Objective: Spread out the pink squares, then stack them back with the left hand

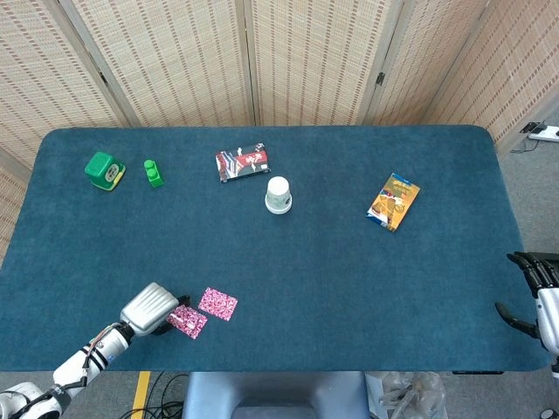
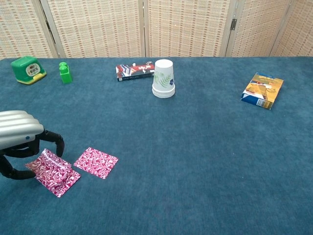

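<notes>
Left hand (image 2: 22, 147), lower left of frame, pinches pink square (image 2: 45, 165) over bottom square (image 2: 62, 179) — align edges, lower flat, then release. Third square (image 2: 96, 162) just right, apart. Right hand (image 1: 534, 288) far right, empty, fingers apart.

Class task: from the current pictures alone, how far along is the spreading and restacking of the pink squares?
Spreading looks finished. The left hand is placing one pink square on the near-left square; its fingers curl over it. The third square lies apart, unstacked.
</notes>
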Motion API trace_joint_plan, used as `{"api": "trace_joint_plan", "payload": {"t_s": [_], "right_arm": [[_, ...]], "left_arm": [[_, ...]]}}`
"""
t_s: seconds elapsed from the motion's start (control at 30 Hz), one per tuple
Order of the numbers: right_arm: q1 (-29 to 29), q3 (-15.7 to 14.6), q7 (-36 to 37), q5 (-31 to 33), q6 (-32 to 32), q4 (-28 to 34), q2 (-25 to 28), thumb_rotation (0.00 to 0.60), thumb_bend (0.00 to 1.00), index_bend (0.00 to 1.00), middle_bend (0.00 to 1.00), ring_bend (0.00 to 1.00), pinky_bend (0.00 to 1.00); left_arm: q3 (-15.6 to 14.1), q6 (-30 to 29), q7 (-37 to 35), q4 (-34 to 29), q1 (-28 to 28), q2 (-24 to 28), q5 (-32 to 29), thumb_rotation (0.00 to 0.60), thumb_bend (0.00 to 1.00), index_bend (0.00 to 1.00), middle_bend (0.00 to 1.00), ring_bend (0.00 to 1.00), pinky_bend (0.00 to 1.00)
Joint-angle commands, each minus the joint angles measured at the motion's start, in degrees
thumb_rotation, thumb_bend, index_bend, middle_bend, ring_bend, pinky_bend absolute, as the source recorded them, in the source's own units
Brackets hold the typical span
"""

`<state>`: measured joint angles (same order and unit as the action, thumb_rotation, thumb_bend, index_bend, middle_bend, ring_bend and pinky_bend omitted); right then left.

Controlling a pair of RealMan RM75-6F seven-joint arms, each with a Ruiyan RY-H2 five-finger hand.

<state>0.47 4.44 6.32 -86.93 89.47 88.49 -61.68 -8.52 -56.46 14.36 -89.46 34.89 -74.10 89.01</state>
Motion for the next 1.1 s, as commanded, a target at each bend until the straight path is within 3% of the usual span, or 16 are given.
{"api": "trace_joint_plan", "payload": {"t_s": [0.03, 1.1], "right_arm": [[0.0, 0.0, 0.0, -0.1, 0.1, 0.1, 0.1, 0.600, 0.25, 0.16, 0.21, 0.19, 0.28], [-0.5, 0.0, 0.2, 0.0, 0.9, 0.3, 0.5, 0.600, 0.25, 0.16, 0.21, 0.19, 0.28]], "left_arm": [[-0.1, 0.5, 0.5, 0.7, -0.1, -0.7, 0.5, 0.600, 0.30, 0.41, 0.99, 0.93, 1.00], [2.3, 2.3, 4.3, 0.5, -2.0, -3.3, -3.4, 0.600, 0.30, 0.39, 0.99, 0.93, 1.00]]}}
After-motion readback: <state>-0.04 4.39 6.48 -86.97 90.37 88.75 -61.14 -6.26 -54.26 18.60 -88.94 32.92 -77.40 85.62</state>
